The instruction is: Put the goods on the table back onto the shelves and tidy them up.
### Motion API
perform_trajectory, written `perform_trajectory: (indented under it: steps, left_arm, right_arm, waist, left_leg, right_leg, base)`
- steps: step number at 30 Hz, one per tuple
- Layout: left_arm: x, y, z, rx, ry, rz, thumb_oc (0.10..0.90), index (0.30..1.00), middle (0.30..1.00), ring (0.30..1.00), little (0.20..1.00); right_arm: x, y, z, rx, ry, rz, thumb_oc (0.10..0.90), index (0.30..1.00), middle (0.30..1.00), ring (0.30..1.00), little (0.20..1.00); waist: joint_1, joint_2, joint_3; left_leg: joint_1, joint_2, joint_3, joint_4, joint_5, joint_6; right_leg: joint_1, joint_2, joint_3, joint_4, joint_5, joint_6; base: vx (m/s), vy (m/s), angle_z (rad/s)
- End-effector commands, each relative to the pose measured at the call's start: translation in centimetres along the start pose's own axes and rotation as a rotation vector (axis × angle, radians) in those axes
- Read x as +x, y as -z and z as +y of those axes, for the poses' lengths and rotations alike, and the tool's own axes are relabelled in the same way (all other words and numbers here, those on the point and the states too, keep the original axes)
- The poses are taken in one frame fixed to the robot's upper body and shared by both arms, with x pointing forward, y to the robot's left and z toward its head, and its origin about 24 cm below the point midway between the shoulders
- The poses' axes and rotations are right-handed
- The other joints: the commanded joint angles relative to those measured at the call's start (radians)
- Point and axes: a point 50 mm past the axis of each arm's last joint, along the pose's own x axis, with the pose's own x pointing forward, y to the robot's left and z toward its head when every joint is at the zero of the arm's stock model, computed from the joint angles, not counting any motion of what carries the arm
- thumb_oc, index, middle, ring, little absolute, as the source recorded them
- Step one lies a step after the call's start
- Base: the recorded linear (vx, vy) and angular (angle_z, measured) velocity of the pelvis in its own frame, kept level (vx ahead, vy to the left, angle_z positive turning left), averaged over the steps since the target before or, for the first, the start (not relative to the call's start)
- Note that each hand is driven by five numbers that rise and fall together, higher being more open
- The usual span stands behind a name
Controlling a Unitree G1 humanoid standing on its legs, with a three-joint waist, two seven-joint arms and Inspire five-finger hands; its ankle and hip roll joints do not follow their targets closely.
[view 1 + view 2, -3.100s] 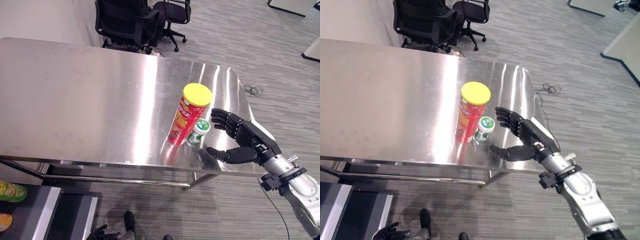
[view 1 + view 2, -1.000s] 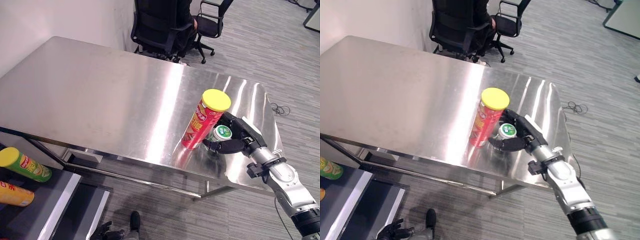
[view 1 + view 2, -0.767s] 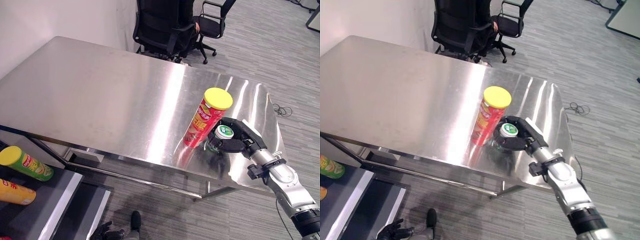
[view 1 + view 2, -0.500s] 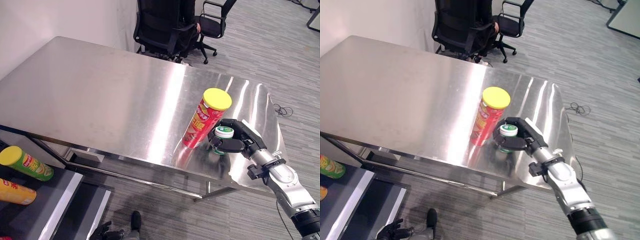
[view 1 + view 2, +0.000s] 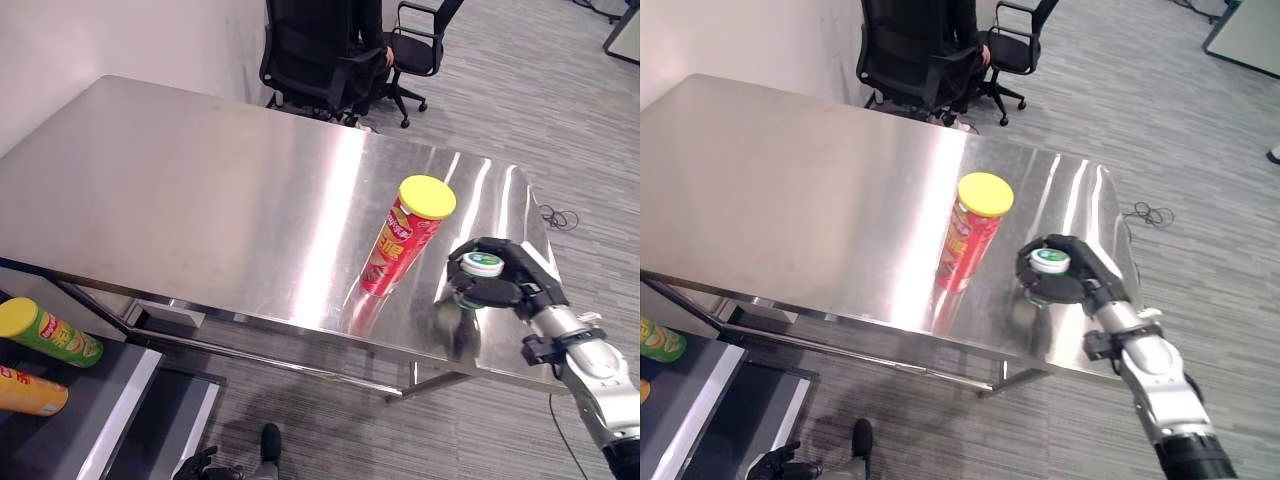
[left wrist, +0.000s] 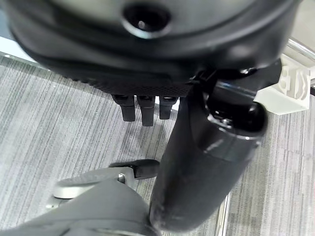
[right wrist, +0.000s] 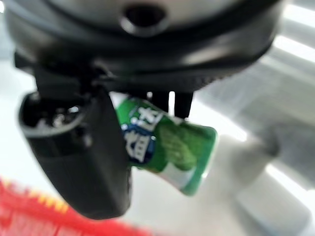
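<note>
Small green bottle (image 7: pixel 165 142) with a white cap, clasped in the right hand (image 5: pixel 505 285), fingers and thumb curled round its body, raised a little above the steel table (image 5: pixel 200 190) near the right front corner. Judged light and rigid, a smooth plastic wall likely slick under the dark fingers; best held round the middle of the body, as now, not by the cap. Looks tilted in the right wrist view, so some risk of slipping or rotating if the grip slackens.

Just to the left, a tall red tube (image 5: pixel 400 245) with a yellow lid, upright on the table, apart from the bottle and hand. Probably light too, thin-walled, top-heavy for its narrow base and easy to topple with a brush of the arm; best taken round the mid-body with a wide wrap.

Table edges close by: front edge just below the hand, right edge a little beyond it. Bare steel over the left and far parts, plenty of room there. Open floor to the right and in front. Far behind the table, black office chairs (image 5: pixel 320 50), well clear of the work.

Lower left, below table level, a shelf (image 5: pixel 110 400) with a green tube (image 5: pixel 50 332) and a yellow one (image 5: pixel 30 392) standing upright; likely destination, reached by carrying the bottle left past the red tube.

Left hand (image 6: pixel 147 105) seen in its own wrist view above the floor, fingers loosely curled, holding nothing.
</note>
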Motion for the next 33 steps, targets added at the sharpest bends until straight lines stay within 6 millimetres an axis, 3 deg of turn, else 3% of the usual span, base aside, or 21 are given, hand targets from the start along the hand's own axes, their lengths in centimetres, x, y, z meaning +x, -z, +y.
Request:
perform_trajectory:
  steps: [1,7,9,10,12,13,16,23,25,27,28,29,33]
  left_arm:
    - [0.2,-0.9,0.8,0.079,-0.022,-0.012,0.800,0.900,0.900,0.900,0.900]
    - [0.3,-1.7,1.1,0.100,-0.005,-0.041,0.800,0.900,0.900,0.900,0.900]
    - [0.4,-2.2,1.2,0.118,0.005,-0.060,0.800,0.900,0.900,0.900,0.900]
    - [0.4,-2.6,1.0,0.135,0.015,-0.073,0.800,0.900,0.900,0.900,0.900]
    - [0.5,-2.7,1.0,0.144,0.018,-0.079,0.800,0.900,0.900,0.900,0.900]
    - [0.5,-3.3,0.6,0.178,0.032,-0.096,0.800,0.900,0.900,0.900,0.900]
    - [0.7,-4.5,-0.3,0.242,0.054,-0.130,0.800,0.900,0.900,0.900,0.900]
    - [0.8,-5.5,-1.2,0.332,0.055,-0.163,0.800,0.900,0.900,0.900,0.900]
    - [0.9,-6.9,-2.4,0.353,0.053,-0.210,0.800,0.900,0.900,0.900,0.900]
    - [0.9,-7.5,-2.9,0.353,0.054,-0.229,0.800,0.900,0.900,0.900,0.900]
    - [0.8,-7.7,-3.4,0.354,0.057,-0.237,0.800,0.900,0.900,0.900,0.900]
    - [0.8,-7.6,-3.9,0.344,0.057,-0.234,0.800,0.900,0.900,0.900,0.900]
    - [0.8,-7.6,-3.8,0.295,0.033,-0.236,0.800,0.900,0.900,0.900,0.900]
  right_arm:
    - [0.0,-6.9,-1.9,-0.114,0.083,-0.330,0.400,0.300,0.300,0.300,0.300]
    - [-1.6,-9.8,0.0,-0.166,-0.128,-0.431,0.400,0.300,0.300,0.300,0.300]
    - [-2.1,-11.1,1.6,-0.161,-0.256,-0.488,0.400,0.300,0.300,0.300,0.300]
    - [-2.5,-12.1,3.3,-0.125,-0.369,-0.541,0.400,0.300,0.300,0.300,0.300]
    - [-2.7,-12.6,4.0,-0.117,-0.423,-0.565,0.400,0.300,0.300,0.300,0.300]
    - [-3.1,-13.6,5.7,-0.103,-0.524,-0.624,0.400,0.300,0.300,0.300,0.300]
    - [-3.5,-15.0,7.9,-0.046,-0.643,-0.707,0.400,0.300,0.300,0.300,0.300]
    - [-2.8,-16.4,10.9,0.156,-0.689,-0.829,0.400,0.300,0.300,0.300,0.300]
    - [-1.1,-16.8,12.5,0.239,-0.614,-0.857,0.400,0.300,0.300,0.300,0.300]
    - [-0.6,-17.0,13.0,0.282,-0.589,-0.869,0.400,0.300,0.300,0.300,0.300]
    - [-0.1,-16.9,13.5,0.332,-0.571,-0.862,0.400,0.300,0.300,0.300,0.300]
    - [0.6,-16.8,14.3,0.374,-0.526,-0.850,0.400,0.300,0.300,0.300,0.300]
    - [1.1,-16.9,15.0,0.315,-0.479,-0.856,0.400,0.300,0.300,0.300,0.300]
  waist:
    - [0.010,0.016,-0.019]
    - [-0.013,0.012,-0.016]
    - [-0.020,0.009,-0.013]
    - [-0.022,0.002,-0.008]
    - [-0.023,-0.002,-0.006]
    - [-0.023,-0.010,-0.001]
    - [-0.020,-0.023,0.008]
    - [0.012,-0.023,0.026]
    - [0.049,-0.012,0.055]
    - [0.051,-0.009,0.068]
    - [0.062,-0.004,0.075]
    - [0.063,0.000,0.078]
    - [0.045,0.001,0.085]
  left_leg:
    - [0.145,0.085,0.036,0.005,-0.137,-0.084]
    - [0.147,0.100,0.050,0.005,-0.128,-0.089]
    - [0.147,0.108,0.058,0.006,-0.119,-0.092]
    - [0.143,0.116,0.063,0.010,-0.113,-0.095]
    - [0.141,0.121,0.064,0.012,-0.109,-0.097]
    - [0.136,0.132,0.066,0.016,-0.098,-0.101]
    - [0.123,0.150,0.062,0.023,-0.077,-0.111]
    - [0.098,0.176,0.035,0.032,-0.042,-0.126]
    - [0.049,0.174,0.016,0.055,-0.014,-0.132]
    - [0.022,0.168,0.013,0.074,-0.017,-0.129]
    - [0.012,0.163,0.027,0.085,-0.022,-0.122]
    - [0.005,0.148,0.074,0.134,-0.066,-0.102]
    - [0.015,0.146,0.186,0.286,-0.186,-0.085]
  right_leg:
    - [-0.083,-0.001,0.055,0.045,0.018,0.038]
    - [-0.100,0.011,0.075,0.058,0.018,0.036]
    - [-0.107,0.021,0.085,0.067,0.019,0.034]
    - [-0.114,0.030,0.087,0.073,0.020,0.032]
    - [-0.118,0.035,0.090,0.077,0.020,0.032]
    - [-0.121,0.049,0.094,0.082,0.020,0.028]
    - [-0.125,0.070,0.096,0.096,0.017,0.020]
    - [-0.120,0.098,0.070,0.122,0.002,0.002]
    - [-0.113,0.097,0.043,0.127,0.000,-0.008]
    - [-0.116,0.094,0.028,0.133,-0.003,-0.011]
    - [-0.120,0.088,0.013,0.137,-0.001,-0.013]
    - [-0.121,0.066,-0.024,0.138,0.002,-0.013]
    - [-0.136,0.018,-0.110,0.123,0.024,-0.015]
  base:
    - [-0.06,-0.031,-0.06]
    - [-0.07,-0.038,-0.14]
    - [-0.11,-0.071,-0.19]
    - [-0.15,-0.109,-0.19]
    - [-0.12,-0.090,-0.16]
    - [-0.14,-0.113,-0.09]
    - [-0.13,-0.114,0.00]
    - [-0.08,-0.087,0.05]
    - [-0.13,-0.073,0.19]
    - [-0.11,-0.043,0.55]
    - [-0.09,0.004,0.78]
    - [-0.14,0.009,0.58]
    - [-0.11,0.001,0.86]
